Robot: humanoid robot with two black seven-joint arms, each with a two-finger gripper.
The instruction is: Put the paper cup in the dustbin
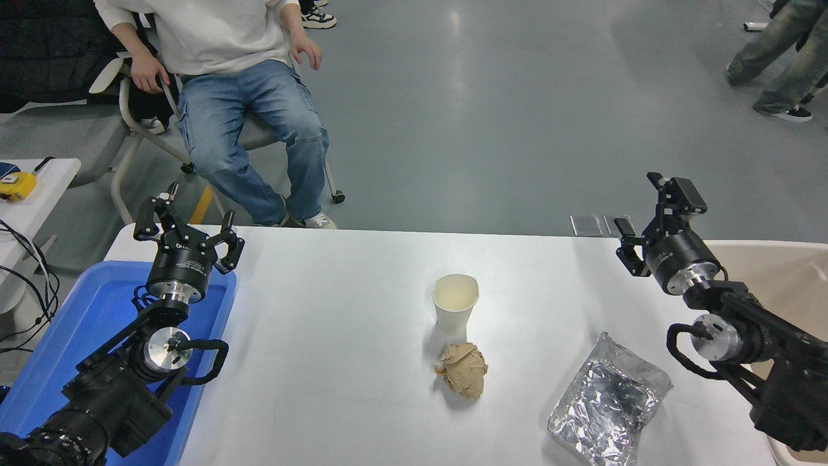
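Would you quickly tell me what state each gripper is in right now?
Left gripper: open, empty, parked above the blue tray.
Right gripper: open, empty, near the table's far right edge.

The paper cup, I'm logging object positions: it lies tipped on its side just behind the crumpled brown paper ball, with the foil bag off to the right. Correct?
Not quite. The head view shows the paper cup standing upright, mouth up, not tipped over. The rest holds: it is just behind the crumpled brown paper ball, and the foil bag lies to the right.

Left arm (123, 362) parked at lower left, jaws spread, right gripper (650, 210) raised at right, jaws spread
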